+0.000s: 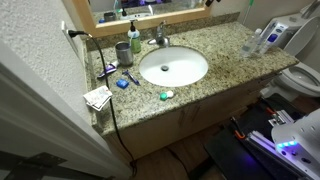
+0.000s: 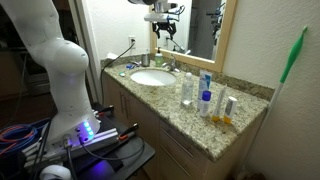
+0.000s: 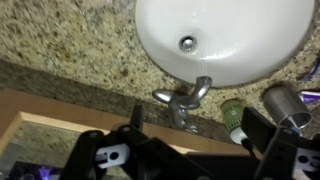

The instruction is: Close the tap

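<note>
The tap [image 3: 185,100] is a small chrome faucet with a curved spout and a lever handle, at the back rim of the white oval basin [image 3: 225,40]. It also shows in both exterior views [image 1: 158,38] [image 2: 172,64]. My gripper [image 3: 195,125] is open and empty, its two black fingers spread either side of the tap and above it, not touching. In the second exterior view the gripper [image 1: 150,8] [image 2: 163,18] hangs high over the tap, in front of the mirror.
A green soap bottle [image 3: 235,112] and a grey cup [image 3: 285,105] stand beside the tap. Several bottles [image 2: 205,100] stand at one end of the granite counter [image 1: 215,45]. Small items and a paper [image 1: 97,97] lie at the other end. A toilet [image 1: 300,75] is nearby.
</note>
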Available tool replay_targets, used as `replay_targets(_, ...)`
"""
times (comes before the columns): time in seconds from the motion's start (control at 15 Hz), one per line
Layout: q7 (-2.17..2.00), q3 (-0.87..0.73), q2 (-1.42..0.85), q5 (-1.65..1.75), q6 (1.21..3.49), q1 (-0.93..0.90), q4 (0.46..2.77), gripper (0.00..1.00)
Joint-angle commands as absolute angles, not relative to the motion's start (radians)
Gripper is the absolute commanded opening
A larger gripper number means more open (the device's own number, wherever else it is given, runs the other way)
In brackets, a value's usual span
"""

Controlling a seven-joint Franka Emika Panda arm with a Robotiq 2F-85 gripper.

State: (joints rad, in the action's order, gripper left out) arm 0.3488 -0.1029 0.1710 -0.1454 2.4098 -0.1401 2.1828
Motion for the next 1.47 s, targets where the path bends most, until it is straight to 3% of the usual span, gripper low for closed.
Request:
replay_targets(0.0,0.364,-0.062,0.135,-0.159,2.397,-0.115,2.128,1.00)
replay_targets(0.27,0.378,-0.051,0.001,-0.161,2.282,-0.109,1.989,1.00)
replay_targets(0.6,0.502,0.019,-0.226,-0.411,2.227,-0.098,1.787,1.00)
replay_targets(0.73,0.454,0.042,-0.165,-0.363,2.273,-0.089,1.867,1.00)
replay_targets(1.4,0.159,0.069,-0.494,-0.323,2.136,-0.080,1.514,1.00)
